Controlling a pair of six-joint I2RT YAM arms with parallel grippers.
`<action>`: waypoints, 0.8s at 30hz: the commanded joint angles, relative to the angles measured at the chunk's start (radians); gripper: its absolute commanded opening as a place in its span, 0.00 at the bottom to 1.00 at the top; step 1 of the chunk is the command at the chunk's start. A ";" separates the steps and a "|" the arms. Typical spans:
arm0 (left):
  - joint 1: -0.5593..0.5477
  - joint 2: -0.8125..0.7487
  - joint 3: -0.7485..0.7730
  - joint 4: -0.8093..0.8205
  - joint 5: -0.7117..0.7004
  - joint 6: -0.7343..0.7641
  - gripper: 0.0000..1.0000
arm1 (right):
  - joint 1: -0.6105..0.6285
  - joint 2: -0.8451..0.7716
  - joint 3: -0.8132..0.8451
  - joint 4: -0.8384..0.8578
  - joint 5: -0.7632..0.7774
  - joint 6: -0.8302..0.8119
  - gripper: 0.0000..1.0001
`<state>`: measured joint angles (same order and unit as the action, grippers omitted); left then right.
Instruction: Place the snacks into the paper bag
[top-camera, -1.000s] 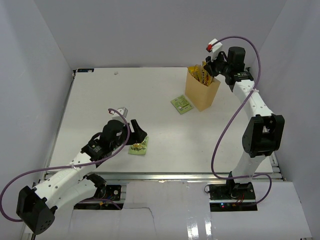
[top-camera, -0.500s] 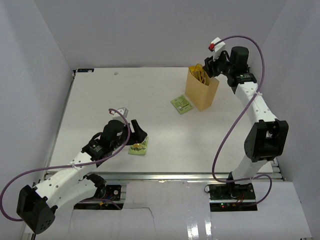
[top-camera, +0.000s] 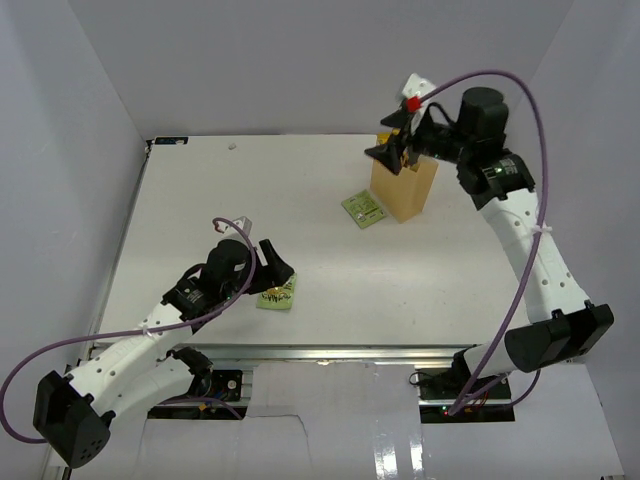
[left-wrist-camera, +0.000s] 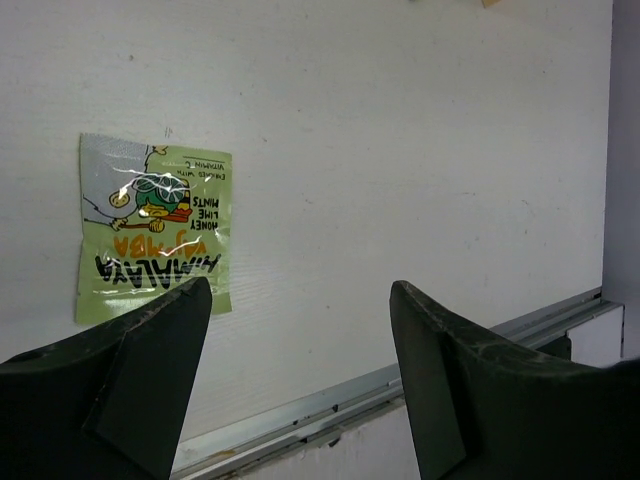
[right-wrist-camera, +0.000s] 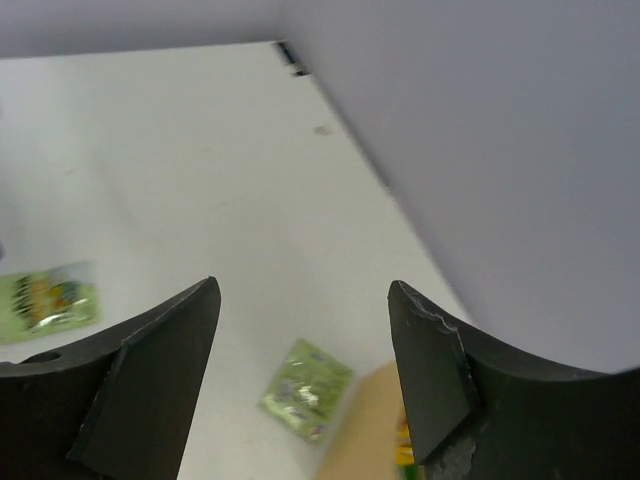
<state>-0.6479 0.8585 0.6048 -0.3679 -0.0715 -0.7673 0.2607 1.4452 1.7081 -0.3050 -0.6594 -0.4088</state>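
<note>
The tan paper bag (top-camera: 405, 195) stands upright at the back right of the table. My right gripper (top-camera: 392, 143) hovers over its mouth, open and holding nothing. In the right wrist view the gripper (right-wrist-camera: 302, 288) looks down past the blurred bag (right-wrist-camera: 365, 435), where a bit of yellow packet (right-wrist-camera: 403, 450) shows at the mouth. One light-green snack packet (top-camera: 364, 208) (right-wrist-camera: 305, 388) lies flat just left of the bag. A second light-green packet (top-camera: 279, 294) (left-wrist-camera: 153, 228) lies near the front edge. My left gripper (top-camera: 276, 268) (left-wrist-camera: 300, 287) is open just above and beside it.
White walls close in the table on the left, back and right. The metal front rail (left-wrist-camera: 420, 375) runs close in front of the left gripper. The white tabletop (top-camera: 220, 190) stretches across the left and middle.
My right gripper has opened and let go of the yellow packet over the bag, and the arm has swung up and to the left. The left arm has barely moved.
</note>
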 joint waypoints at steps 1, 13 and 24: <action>0.005 -0.009 0.059 -0.090 -0.001 -0.093 0.83 | 0.142 0.049 -0.126 -0.256 0.024 -0.039 0.74; 0.005 -0.067 -0.020 -0.210 -0.028 -0.224 0.80 | 0.356 0.464 -0.074 -0.296 0.789 0.185 0.79; 0.005 -0.038 -0.014 -0.210 -0.028 -0.210 0.81 | 0.351 0.687 0.024 -0.232 1.052 0.196 0.81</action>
<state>-0.6472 0.8211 0.5819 -0.5755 -0.0906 -0.9703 0.6147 2.1113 1.6760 -0.5766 0.3145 -0.2295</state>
